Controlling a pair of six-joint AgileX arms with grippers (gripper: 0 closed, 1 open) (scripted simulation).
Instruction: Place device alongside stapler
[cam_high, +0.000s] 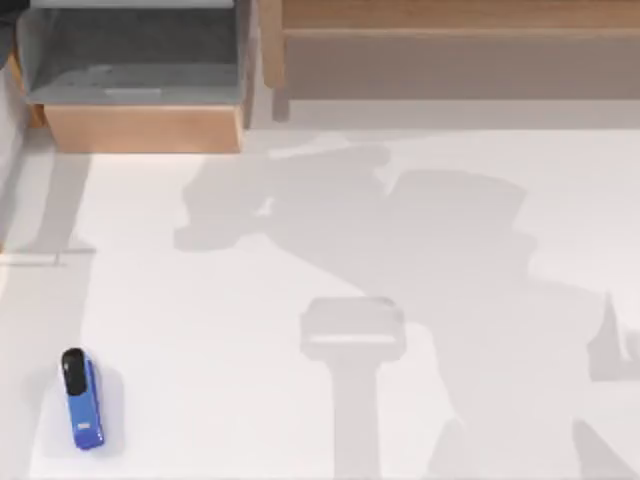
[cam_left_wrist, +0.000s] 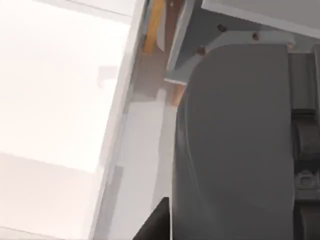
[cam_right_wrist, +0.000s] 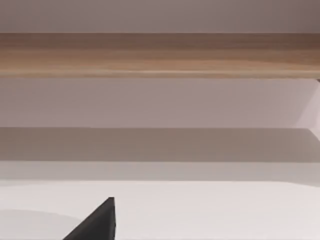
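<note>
Where the table (cam_high: 300, 300) nears its left corner, the stapler (cam_high: 82, 400), flat.

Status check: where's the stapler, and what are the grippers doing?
Stapler lying at table's near-left, untouched. Nothing beside it. Gripper states: cannot tell.

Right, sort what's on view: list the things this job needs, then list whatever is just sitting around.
For the job:
- stapler, lying near the table's left front corner

Just there:
- wooden shelf unit at the back left
- long wooden rail along the back

Also for the job: the device to place, dark grey, at the left gripper.
</note>
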